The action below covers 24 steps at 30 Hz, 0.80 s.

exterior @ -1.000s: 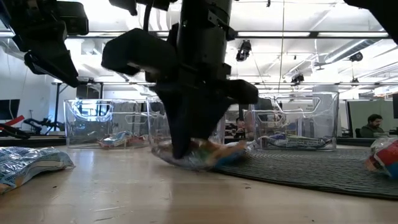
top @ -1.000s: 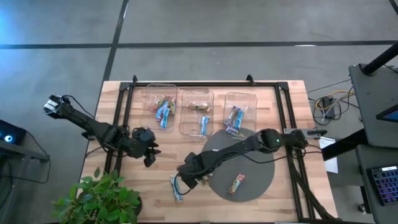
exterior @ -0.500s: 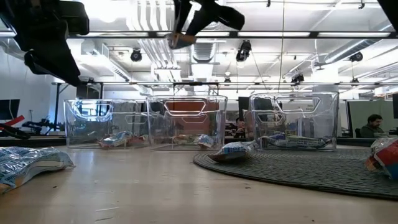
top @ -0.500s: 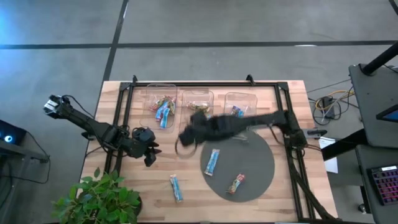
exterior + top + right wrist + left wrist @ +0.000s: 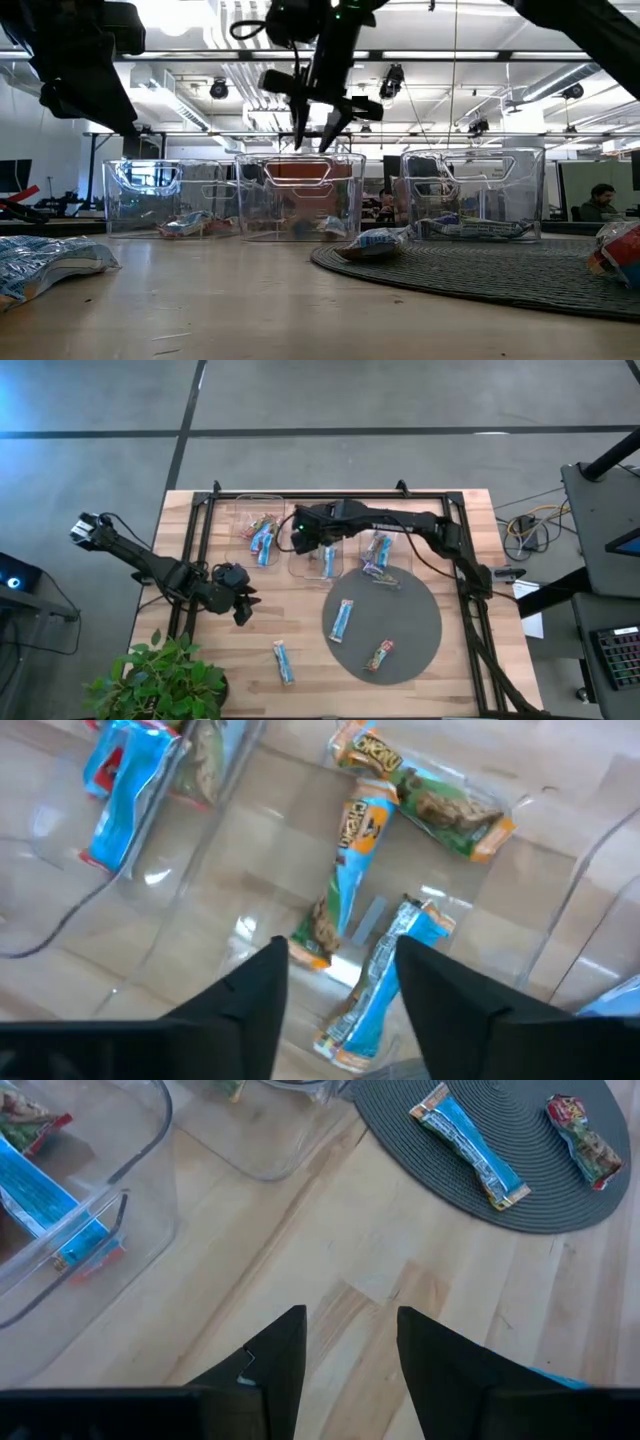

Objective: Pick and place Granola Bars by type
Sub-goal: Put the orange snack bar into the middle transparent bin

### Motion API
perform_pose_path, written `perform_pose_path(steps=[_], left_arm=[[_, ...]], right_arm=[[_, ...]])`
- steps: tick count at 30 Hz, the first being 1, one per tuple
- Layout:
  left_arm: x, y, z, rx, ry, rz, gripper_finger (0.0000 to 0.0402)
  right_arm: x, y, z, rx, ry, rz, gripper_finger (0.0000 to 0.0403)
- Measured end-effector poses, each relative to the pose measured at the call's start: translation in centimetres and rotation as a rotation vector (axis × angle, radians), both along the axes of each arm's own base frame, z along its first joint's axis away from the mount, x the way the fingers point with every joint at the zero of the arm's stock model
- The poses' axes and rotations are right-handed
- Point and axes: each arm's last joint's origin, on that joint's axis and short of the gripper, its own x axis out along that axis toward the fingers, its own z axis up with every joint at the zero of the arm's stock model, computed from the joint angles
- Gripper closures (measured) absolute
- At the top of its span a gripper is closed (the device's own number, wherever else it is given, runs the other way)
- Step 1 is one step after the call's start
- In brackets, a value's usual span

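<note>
Where the right arm reaches over the bins:
Right gripper [image 5: 320, 125]: fingers apart, empty, above middle bin [image 5: 316, 540].
Granola Bars [image 5: 385, 970]: inside that bin, directly below.
Left gripper [image 5: 243, 610]: parted, empty, waiting over bare table [image 5: 450, 680].

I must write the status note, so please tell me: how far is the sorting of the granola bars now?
Partly done. All three clear bins already hold bars. In hand: the right gripper hangs open and empty over the middle bin. Left: two bars on the round grey mat, a light blue bar and a tan bar, plus one blue bar on the wood. The left gripper waits, open.
</note>
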Motion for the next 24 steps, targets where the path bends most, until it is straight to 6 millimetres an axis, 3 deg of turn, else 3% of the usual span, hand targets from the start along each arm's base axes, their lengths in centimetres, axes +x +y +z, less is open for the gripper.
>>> perform_pose_path(steps=[4,8,10,19,24], left_arm=[[0.0,0.0,0.0,-0.003,0.001,0.001,0.0262],[0.0,0.0,0.0,-0.002,0.001,0.0,0.0262],[0.0,0.0,0.0,-0.001,0.001,-0.002,0.0262],[0.0,0.0,0.0,0.002,0.0,-0.001,0.0262],[0.0,0.0,0.0,0.001,-0.006,-0.001,0.0262]], right_arm=[[0.3,2.2,0.3,-0.076,0.02,0.116,0.0192],[0.1,6.6,1.7,-0.176,0.056,0.412,0.0169],[-0.7,8.8,2.3,-0.172,0.089,0.471,0.0165],[-4.6,16.3,2.9,0.089,0.183,0.086,0.0165],[-3.5,19.4,-0.4,0.168,0.148,-0.003,0.0165]])
